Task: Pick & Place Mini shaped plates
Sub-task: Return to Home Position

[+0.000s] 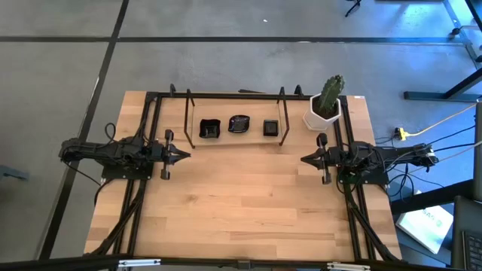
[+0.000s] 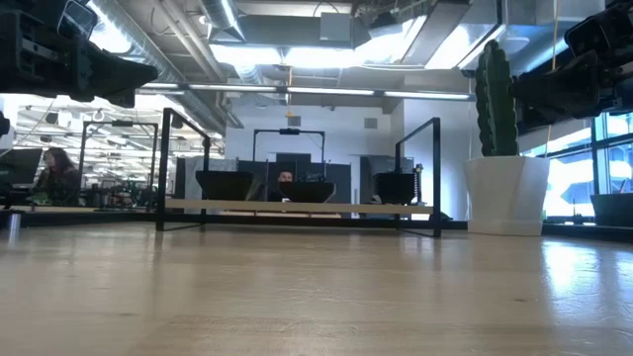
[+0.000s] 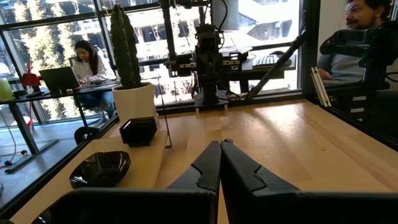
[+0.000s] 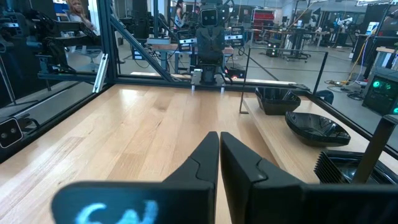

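Robot at rest: both dark arms lie stretched low and level over the wooden table point(image 1: 241, 218), facing each other from opposite sides with bare boards between them. The left claw point(image 1: 184, 155) points inward from the table's left side. Its two dark fingers point(image 3: 208, 167) are pressed together tip to tip and grip nothing. The right claw point(image 1: 305, 159) mirrors it from the right side, its fingers likewise closed flat against each other and empty. The mini shaped plates point(image 1: 239, 124), glossy black, sit in three small groups in a row on the wooden board of a low black-framed shelf point(image 1: 224, 138). The shelf runs along the table edge at the top of the high view, and the plates are well apart from both claws. A squarish dish point(image 1: 209, 129) lies at the end nearer the left arm, a wavy-rimmed dish point(image 4: 317, 129) sits in the middle, and a small square pile point(image 1: 271, 127) lies at the end nearer the right arm. Just beside the shelf's right end stands a white pot point(image 1: 322, 117) holding an upright green cactus point(image 1: 331, 92), near the right arm's wrist but not touching it. Beyond the table, the left wrist view shows a person at a laptop point(image 3: 87, 62) in front of the windows and a second seated person point(image 3: 356, 43) close to the table's side.
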